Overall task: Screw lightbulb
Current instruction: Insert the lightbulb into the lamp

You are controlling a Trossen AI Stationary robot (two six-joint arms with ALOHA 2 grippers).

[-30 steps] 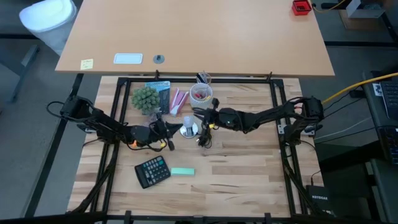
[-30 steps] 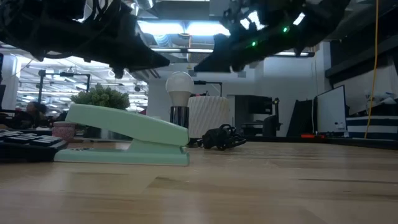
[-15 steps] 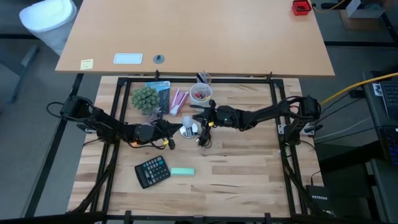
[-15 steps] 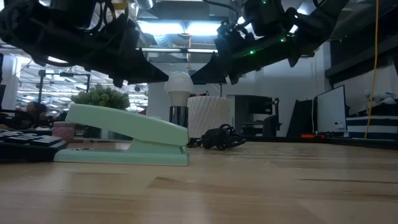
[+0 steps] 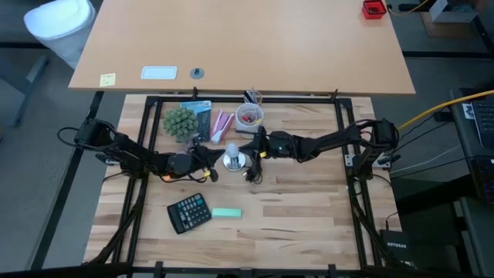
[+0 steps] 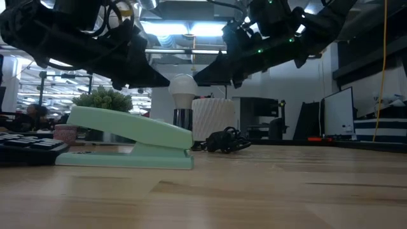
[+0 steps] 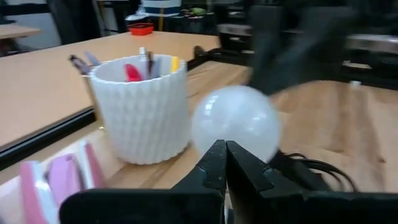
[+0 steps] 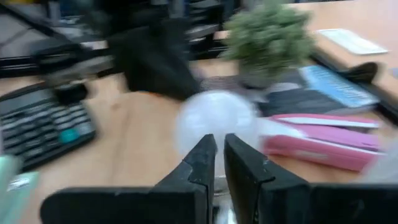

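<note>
While the lightbulb (image 5: 231, 148) stands upright in the round silver base (image 5: 235, 162) near the middle of the tabletop (image 5: 293, 224), toward its far edge, both arms reach in on it from opposite sides. Left gripper (image 5: 212, 157): low and stretched out nearly level from the left edge, tip just beside the bulb's left flank, fingers pressed together and pinching nothing; its wrist view shows the two dark fingers (image 7: 214, 163) meeting in a point directly before the pale globe. Whether that tip actually touches the glass cannot be settled, as the close views are blurred. Right gripper (image 5: 248, 149): extended likewise from the right edge, elbow slightly raised, tip just beside the bulb's right flank, fingers nearly together with a narrow slit between them and nothing held in it. From the low view both tips sit level with the bulb's rounded head, above its neck. Assessment: the step in hand is getting purchase on the bulb to turn it, and neither gripper is presently set to do so. For a sound turn, one gripper should spread, straddle the globe at its widest part and close gently, then rotate about the bulb's upright axis without side push, while the other steadies the base, whose black cord (image 5: 253, 174) lies coiled just beside it.
</note>
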